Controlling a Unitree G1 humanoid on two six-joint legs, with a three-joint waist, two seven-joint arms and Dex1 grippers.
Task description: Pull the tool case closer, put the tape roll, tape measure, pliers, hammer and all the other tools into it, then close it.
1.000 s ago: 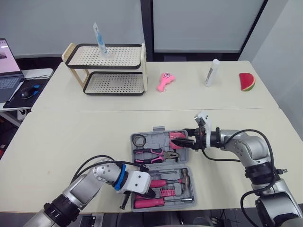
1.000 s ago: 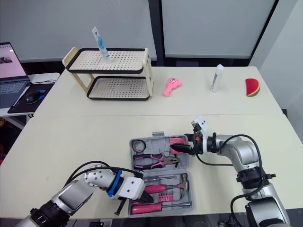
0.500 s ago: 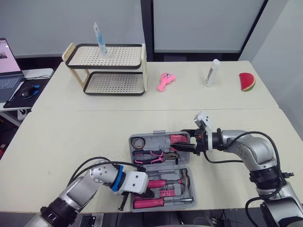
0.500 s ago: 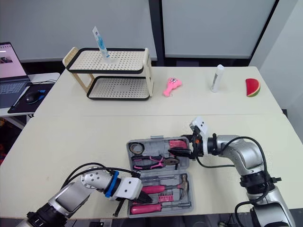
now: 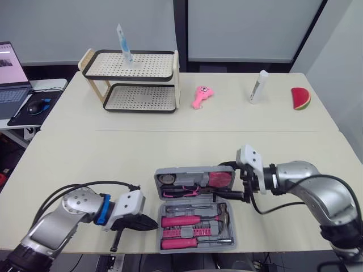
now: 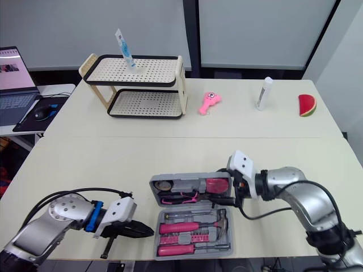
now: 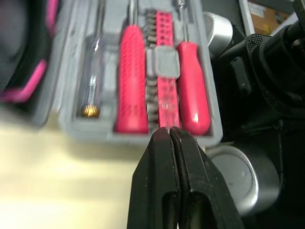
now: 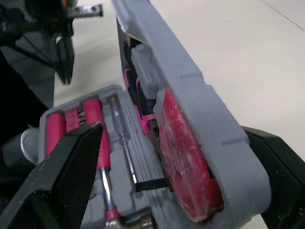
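Grey tool case [image 5: 195, 229] near worktop [image 5: 85, 164] front edge, lid [image 5: 193, 180] tilted half up; right tool [image 5: 227, 180] fingers apart, straddling lid's right edge; left tool [image 5: 153, 225] fingers together, just left of case.

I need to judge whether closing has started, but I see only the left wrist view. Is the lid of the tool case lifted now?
Observer: Yes. The lid stands partly raised, tilted over the base.
Operator: Does something hold it there?
Observer: The right tool straddles the lid's right end with its fingers open.
Operator: Is the tape measure inside?
Observer: Yes, the pink tape measure sits in the lid, at that same right end.
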